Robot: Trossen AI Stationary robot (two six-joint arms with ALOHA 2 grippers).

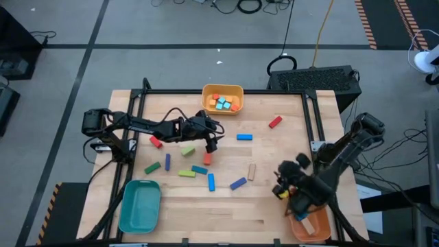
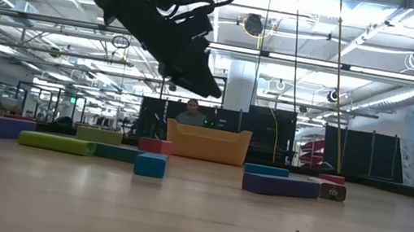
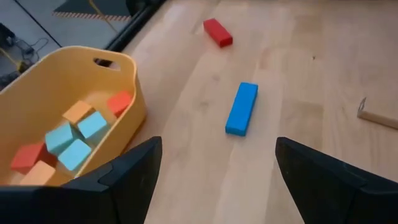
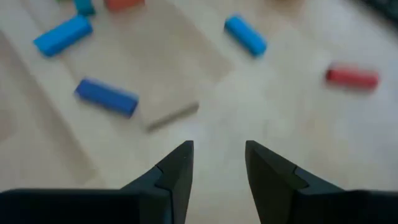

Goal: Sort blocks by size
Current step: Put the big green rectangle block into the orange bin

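Loose blocks lie flat on the wooden table: a blue bar [image 1: 244, 136] and a red brick [image 1: 275, 122] toward the far side, and a tan bar [image 1: 252, 171], blue bars [image 1: 238, 183], and green, teal and red pieces [image 1: 188, 150] around the middle. Small orange and light-blue cubes [image 3: 74, 134] sit in the yellow tray [image 1: 223, 90]. My left gripper [image 1: 212, 142] hovers open above the table's middle, with the blue bar [image 3: 241, 108] ahead of its fingers. My right gripper [image 4: 219, 152] is open and holds nothing, raised over the near right beside the orange tray [image 1: 322, 226].
A teal tray [image 1: 139, 204] stands at the near left corner. A black frame [image 1: 315, 116] runs along the table's far and side edges. The near middle of the table is bare wood. In the low view, a person sits far behind the yellow tray [image 2: 208, 142].
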